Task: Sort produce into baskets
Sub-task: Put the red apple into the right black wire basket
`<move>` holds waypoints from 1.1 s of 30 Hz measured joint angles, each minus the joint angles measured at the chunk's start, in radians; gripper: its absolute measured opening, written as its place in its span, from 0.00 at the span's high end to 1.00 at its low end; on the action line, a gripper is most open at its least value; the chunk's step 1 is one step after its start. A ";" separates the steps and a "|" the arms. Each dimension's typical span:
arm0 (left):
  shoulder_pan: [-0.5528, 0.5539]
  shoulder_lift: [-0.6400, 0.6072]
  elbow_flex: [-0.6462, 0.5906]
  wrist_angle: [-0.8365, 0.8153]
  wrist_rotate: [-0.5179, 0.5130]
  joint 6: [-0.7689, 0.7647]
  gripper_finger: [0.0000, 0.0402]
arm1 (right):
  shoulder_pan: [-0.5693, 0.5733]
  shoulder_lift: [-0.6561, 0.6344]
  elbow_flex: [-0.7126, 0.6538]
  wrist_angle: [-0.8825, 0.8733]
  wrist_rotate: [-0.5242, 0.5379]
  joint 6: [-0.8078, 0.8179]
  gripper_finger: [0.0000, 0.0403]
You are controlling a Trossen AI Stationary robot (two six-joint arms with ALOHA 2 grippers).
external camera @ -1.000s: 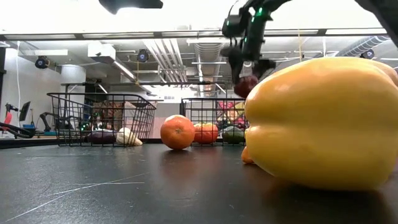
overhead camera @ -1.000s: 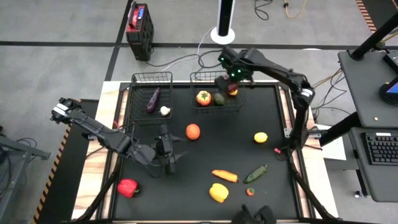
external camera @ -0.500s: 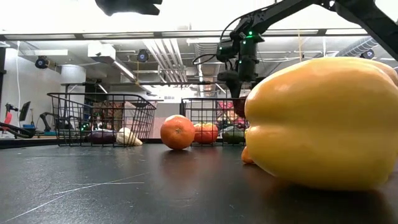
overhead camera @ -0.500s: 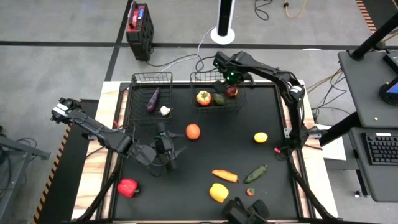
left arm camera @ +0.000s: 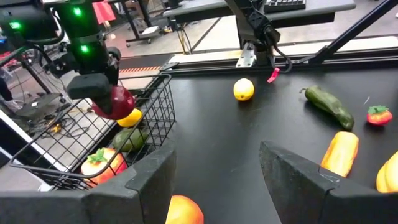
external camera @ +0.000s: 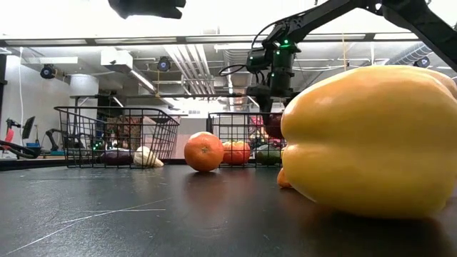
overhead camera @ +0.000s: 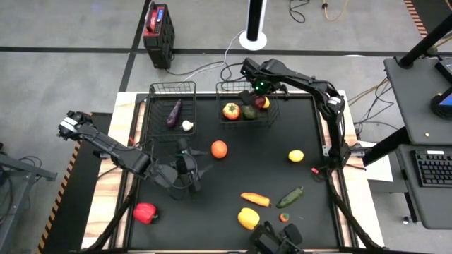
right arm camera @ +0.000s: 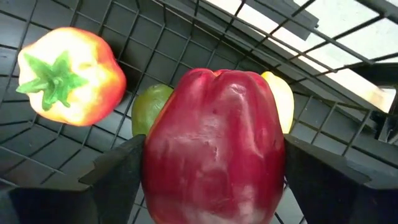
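My right gripper (overhead camera: 258, 99) is shut on a dark red fruit (right arm camera: 214, 155) and holds it at the rim of the wider wire basket (overhead camera: 227, 87). Under it in that basket lie a red-orange tomato (right arm camera: 65, 78), a green fruit (right arm camera: 148, 106) and a lemon (right arm camera: 281, 99). The narrower basket (overhead camera: 155, 106) holds a purple eggplant (overhead camera: 174, 113) and a garlic (overhead camera: 187, 125). My left gripper (overhead camera: 188, 174) is open and empty over the table, beside an orange (overhead camera: 219, 149). My right gripper pinches the dark red fruit between its two fingers, one on each flank (right arm camera: 152, 180). The fingers come from above and point down. The fruit hangs below the gripper (left arm camera: 115, 102), clear of the things in the basket.
On the black table lie a lemon (overhead camera: 296, 156), an orange carrot-like piece (overhead camera: 255, 200), a green vegetable (overhead camera: 289, 197), a yellow pepper (overhead camera: 248, 218), a small red piece (overhead camera: 284, 217) and a red pepper (overhead camera: 145, 212).
My right gripper has gone down and a little toward the table's left with the dark red fruit, from above the wider basket to its rim. It has stayed shut on the fruit.
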 joint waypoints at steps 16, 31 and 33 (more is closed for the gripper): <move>0.000 0.000 0.000 -0.005 -0.007 -0.007 0.47 | 0.000 0.000 0.000 0.014 0.002 -0.010 0.12; 0.000 0.000 0.000 -0.005 -0.007 -0.007 0.47 | 0.000 -0.002 0.000 0.039 -0.023 -0.022 0.13; 0.000 0.000 0.000 -0.005 -0.007 -0.007 0.47 | 0.000 -0.002 0.000 0.042 -0.023 -0.010 0.13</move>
